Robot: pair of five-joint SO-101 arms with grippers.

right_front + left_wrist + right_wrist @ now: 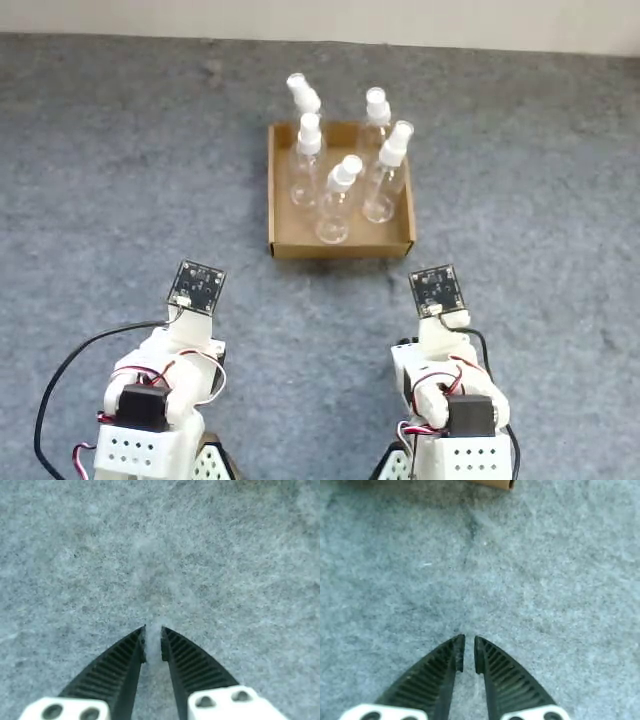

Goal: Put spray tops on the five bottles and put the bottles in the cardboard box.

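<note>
The left claw point(153, 645) is pressed almost together in the left wrist view, its ribbed black fingers point(120, 665) meeting at the tips with only a thin slit between them and nothing pinched. It points down at the grey felt point(160, 555).

In the right wrist view the right claw point(469, 655) stands the same way, tips nearly touching and holding nothing. Ahead of it, well apart across bare felt, is one corner of the cardboard box point(492, 483).

The high view has both arms at the near edge of the table, the left arm point(165, 385) and the right arm point(450, 390) side by side, each folded back with its wrist pointing toward the box point(340, 246). The box lies farther out, between the lines of the two arms and clear of both. Five clear bottles stand upright in it, each with a white spray top: one at the front middle point(336, 205), one at the left point(305, 165), one at the right point(385, 180), and two at the back point(374, 120) point(303, 95), set apart.
</note>
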